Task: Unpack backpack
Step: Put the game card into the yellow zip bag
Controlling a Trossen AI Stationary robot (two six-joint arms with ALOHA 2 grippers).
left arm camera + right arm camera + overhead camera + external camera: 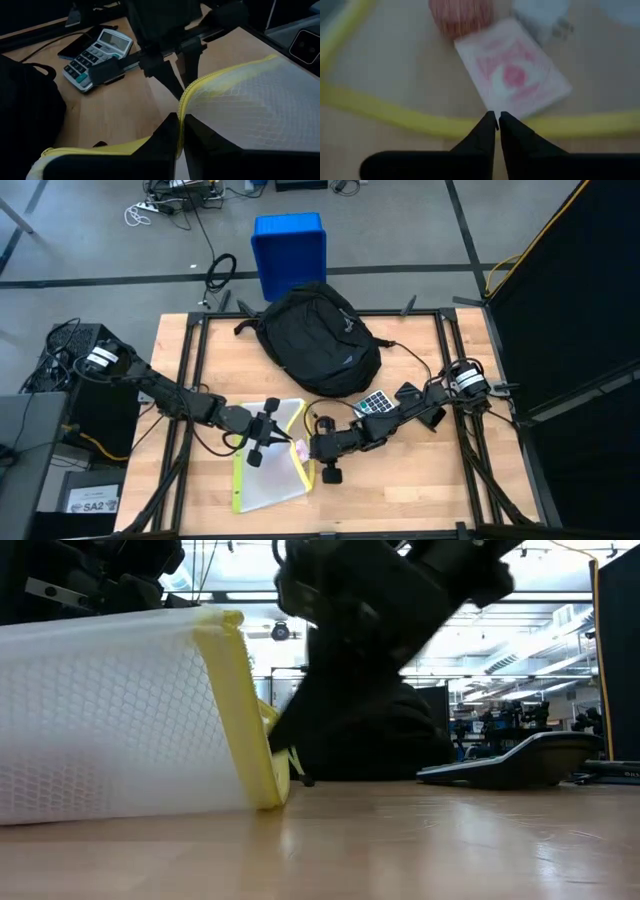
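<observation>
At the back of the surface (420, 480) lies the backpack (318, 340), its long side slanting toward the right. The left gripper pinches the yellow-edged pouch (268, 465), jaws squeezed tight.

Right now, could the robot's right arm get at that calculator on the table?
Probably yes. The calculator lies uncovered beside the backpack, close under the right arm; the right gripper, shut at the mesh pouch, would have to pull back.

We see bare wood along the table's (420, 490) near right; the large black fabric backpack (318, 340) blocks the far centre.
</observation>
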